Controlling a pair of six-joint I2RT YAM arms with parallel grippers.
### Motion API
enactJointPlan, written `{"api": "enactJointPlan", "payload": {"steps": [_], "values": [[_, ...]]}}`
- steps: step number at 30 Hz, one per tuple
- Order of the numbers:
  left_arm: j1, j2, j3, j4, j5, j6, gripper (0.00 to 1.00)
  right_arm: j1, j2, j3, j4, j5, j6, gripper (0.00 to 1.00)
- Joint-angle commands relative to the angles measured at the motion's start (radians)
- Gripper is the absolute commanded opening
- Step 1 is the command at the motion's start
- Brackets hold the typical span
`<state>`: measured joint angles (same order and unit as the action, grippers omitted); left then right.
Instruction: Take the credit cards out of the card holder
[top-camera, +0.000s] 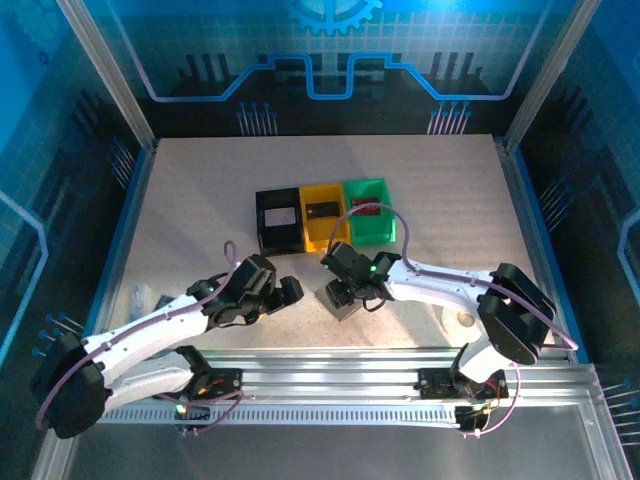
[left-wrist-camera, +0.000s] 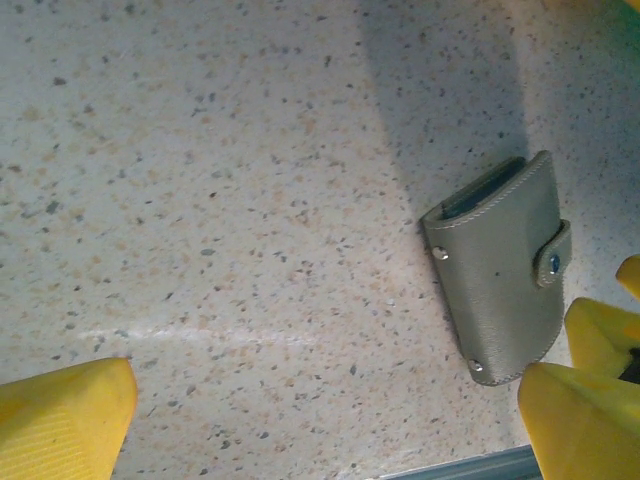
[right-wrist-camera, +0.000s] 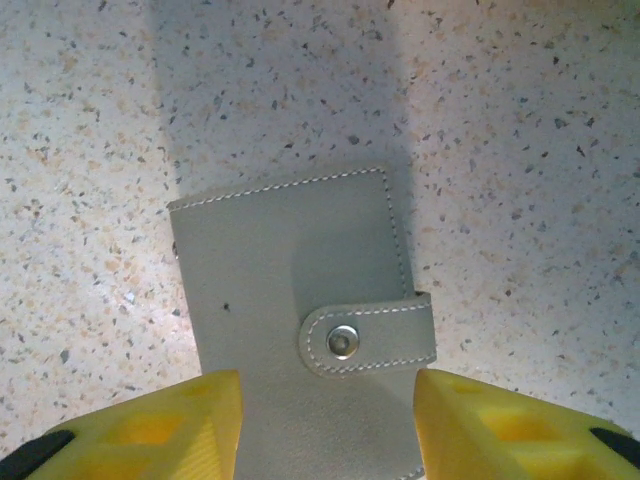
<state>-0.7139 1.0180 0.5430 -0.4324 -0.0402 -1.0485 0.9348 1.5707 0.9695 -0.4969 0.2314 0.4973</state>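
Right gripper (right-wrist-camera: 325, 395): yellow fingers half open, holding nothing, straddling near end of flat grey stitched-leather card holder (right-wrist-camera: 290, 270). Holder lies closed on speckled table (right-wrist-camera: 520, 150), snap tab (right-wrist-camera: 365, 338) fastened. Left gripper (top-camera: 288, 292) open, empty, nearby.

Risk: pinching over fastened tab clamps fold shut and traps credit cards inside, or skids the thin holder.

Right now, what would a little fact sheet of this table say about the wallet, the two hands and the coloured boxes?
Card holder: shut, tab snapped, flat on the table
Right hand: half open, straddling one end of the holder
Left hand: open, beside the holder, not touching
Bins: black, yellow, green, in a row beyond the holder
Bin contents: one small flat rectangle each, too small to identify
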Motion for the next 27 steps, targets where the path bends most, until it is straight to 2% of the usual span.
{"api": "enactJointPlan", "payload": {"steps": [1,5,10,17,27], "values": [[-0.006,-0.042,-0.02,-0.005,-0.011,-0.021,0.99,-0.009,0.052,0.042,0.002,0.009,-0.01,0.49],[-0.006,-0.048,-0.018,-0.025,-0.012,-0.011,0.99,-0.009,0.094,0.067,-0.018,0.014,0.028,0.49],[-0.006,-0.061,-0.021,-0.032,-0.013,-0.008,0.99,-0.009,0.126,0.093,-0.077,0.052,0.153,0.49],[-0.006,-0.071,-0.012,-0.05,-0.021,0.007,0.99,-0.008,0.109,0.098,-0.116,0.081,0.313,0.52],[-0.006,-0.09,-0.014,-0.066,-0.028,0.016,0.99,-0.001,0.151,0.152,-0.221,0.087,0.473,0.51]]}}
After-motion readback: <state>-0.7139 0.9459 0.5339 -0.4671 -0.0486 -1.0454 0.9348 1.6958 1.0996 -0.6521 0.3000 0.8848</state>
